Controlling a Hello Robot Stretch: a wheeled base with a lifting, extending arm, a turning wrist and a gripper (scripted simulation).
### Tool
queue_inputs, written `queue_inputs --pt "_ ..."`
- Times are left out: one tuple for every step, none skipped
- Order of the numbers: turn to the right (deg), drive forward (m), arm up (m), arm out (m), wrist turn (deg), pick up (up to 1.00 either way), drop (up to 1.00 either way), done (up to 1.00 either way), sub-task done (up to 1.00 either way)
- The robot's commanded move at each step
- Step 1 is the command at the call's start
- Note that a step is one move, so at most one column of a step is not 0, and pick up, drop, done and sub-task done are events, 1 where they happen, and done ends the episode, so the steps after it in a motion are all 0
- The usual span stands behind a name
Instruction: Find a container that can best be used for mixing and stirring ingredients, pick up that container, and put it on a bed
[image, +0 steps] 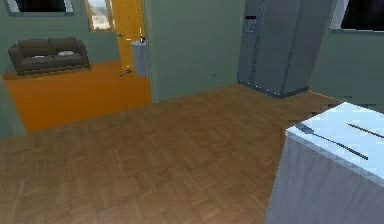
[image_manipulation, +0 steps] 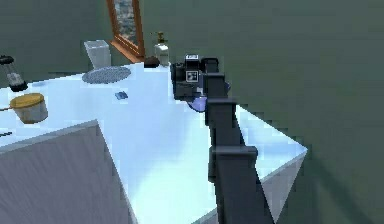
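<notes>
White tabletop runs under the arm in the arm side view. Near its left edge stands a round yellow-topped pot, well apart from the hand; the likeliest mixing bowl is the bluish one at the hand. It looks rigid, smooth-walled and probably light, so the rim seems the best hold; a slick side could slip. Its contents cannot be made out. The bluish bowl sits by the hand, so whether the hand holds anything cannot be told.
</notes>
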Motion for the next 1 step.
queue_inputs --pt "0.0 0.00 0.00 0.00 0.0 1.00 0.00 0.00 0.00"
